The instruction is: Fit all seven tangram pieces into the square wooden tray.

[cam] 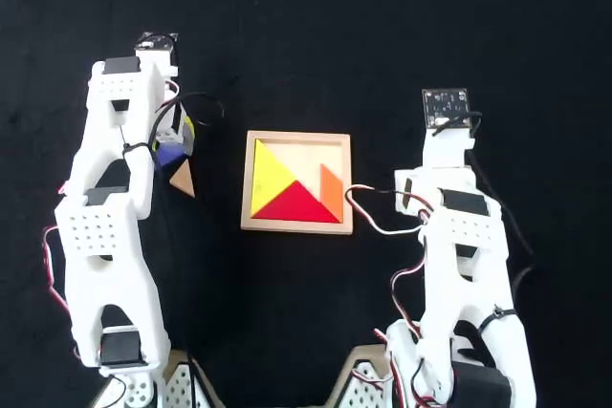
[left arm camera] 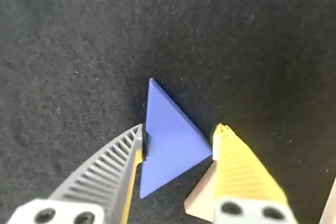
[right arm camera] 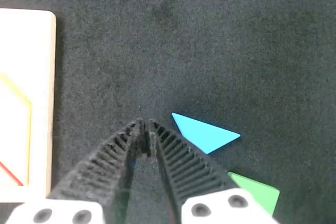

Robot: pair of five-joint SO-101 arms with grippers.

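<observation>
Three pieces already lie in the square wooden tray (cam: 296, 227), which sits mid-table between the two arms: a yellow triangle (cam: 270, 179) on its left side, a red triangle (cam: 298, 205) along its near edge, and an orange piece (cam: 331, 190) at its right. The far part of the tray is bare wood.

Left of the tray, on the black cloth (cam: 316, 64), we see a tan triangle (cam: 183, 181). Just beyond it, touching or nearly so, lies the blue triangle (cam: 169, 157). The left gripper (left arm camera: 179, 129) is down over that blue triangle (left arm camera: 168, 150), its jaws spread to the piece's width. The grey finger (left arm camera: 113, 163) presses one edge and the yellow finger (left arm camera: 239, 171) meets the opposite corner, so we take it as closing on the piece, which lies flat on the cloth. The tan triangle (left arm camera: 200, 200) shows partly behind the yellow finger.

On the right side, the right gripper (right arm camera: 145, 127) hangs above the cloth with its black fingers pinched together, tips meeting and nothing between them. A cyan triangle (right arm camera: 205, 134) lies just beside those tips. A green piece (right arm camera: 257, 192) lies near the cyan one, apart from it, and the tray's rim (right arm camera: 50, 103) shows on the other side of the fingers.
</observation>
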